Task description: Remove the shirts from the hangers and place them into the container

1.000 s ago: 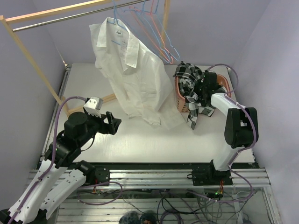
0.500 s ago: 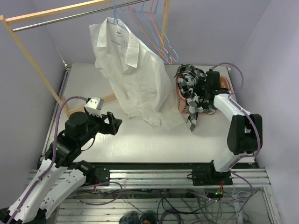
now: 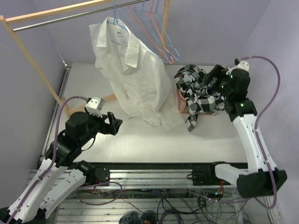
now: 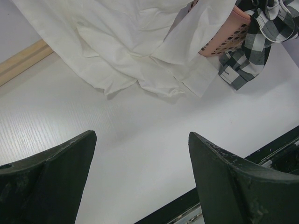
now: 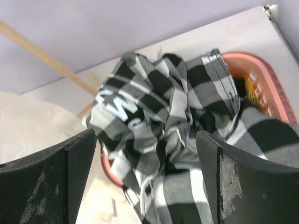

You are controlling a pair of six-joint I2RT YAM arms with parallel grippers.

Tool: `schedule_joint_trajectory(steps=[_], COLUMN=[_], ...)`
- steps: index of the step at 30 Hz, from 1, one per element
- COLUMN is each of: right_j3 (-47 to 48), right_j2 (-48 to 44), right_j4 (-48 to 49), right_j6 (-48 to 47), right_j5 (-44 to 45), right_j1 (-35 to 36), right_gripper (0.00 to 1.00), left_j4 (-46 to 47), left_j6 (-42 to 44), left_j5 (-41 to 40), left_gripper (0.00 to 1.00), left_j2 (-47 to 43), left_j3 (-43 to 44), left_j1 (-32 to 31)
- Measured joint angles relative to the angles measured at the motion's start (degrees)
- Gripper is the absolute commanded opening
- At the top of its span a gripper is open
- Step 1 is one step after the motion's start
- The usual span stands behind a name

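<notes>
Now the right gripper [image 3: 214, 75] stands above the far right side of the container [image 3: 180, 101] with its jaws spread wide and nothing between them. A second ago it was low in the cloth, pinched shut on the checked shirt [image 3: 198, 91]. The right arm has swung up and outward; the left arm has not moved.

The checked shirt lies heaped in the pink container, piled above the rim. One part spills over the near edge, and a sleeve end reaches the table [image 3: 140, 140]. Through the slots in the right wrist view a yellowish patch shows inside the container – what it is I cannot tell.

The white shirt [image 3: 133, 74] hangs on a light blue hanger [image 3: 115, 19] from the rail [image 3: 60, 16]. Its lower hem is bunched on the table, and one corner lies against the container's left wall. Empty blue and pink hangers [image 3: 161, 42] hang just right of it.

The left gripper [image 3: 113, 122] hovers over bare table, wide open and empty, pointing toward the white shirt's hem.
</notes>
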Motion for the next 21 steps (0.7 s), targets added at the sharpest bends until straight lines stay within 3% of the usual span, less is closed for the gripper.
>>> schedule_joint_trajectory(steps=[8,12,21], right_j3=[-20.3,-25.6,-31.5], right_j2=[-16.1,-22.4,-17.8], right_j4=[-5.6,-8.7,-7.1], right_j6=[-2.0,-2.9,-3.7], right_j5=[-4.5,-8.1,-14.8], right_j1=[1.1,1.3,1.4], right_gripper=[0.88,0.86,0.81], left_j4=[0.0,0.0,0.0], left_j6=[0.0,0.0,0.0], left_j5=[0.0,0.0,0.0], left_gripper=[0.91,0.91,0.91], left_j2=[0.4,1.1,1.3], left_j3=[0.0,0.0,0.0], left_j1=[-0.1,-0.1,-0.1])
